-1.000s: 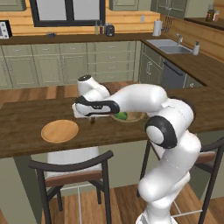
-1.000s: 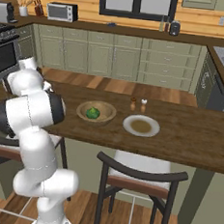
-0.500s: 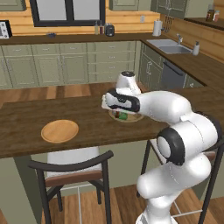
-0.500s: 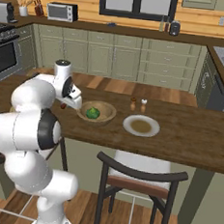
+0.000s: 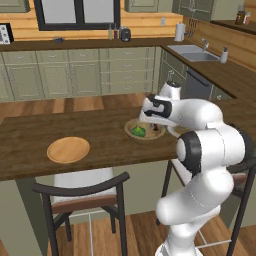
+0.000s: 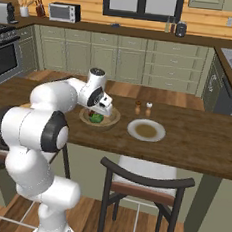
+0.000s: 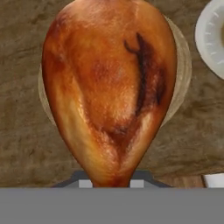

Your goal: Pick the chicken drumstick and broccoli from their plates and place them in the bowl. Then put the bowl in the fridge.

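The gripper [image 6: 106, 110], jaws clamped on the chicken drumstick [image 7: 111, 87], hangs over the wooden bowl [image 5: 131, 126] holding broccoli [image 5: 138, 131], apparently to drop it there.

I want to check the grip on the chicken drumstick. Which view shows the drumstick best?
The hand view: the chicken drumstick looms large there, its thin end down at the gripper, above the bowl. In the left base view it is a small reddish bit at the gripper over the bowl; in the right base view it is too.

Two shakers [image 6: 143, 108] on counter [image 6: 196, 141]; chair [image 6: 144, 186] below.
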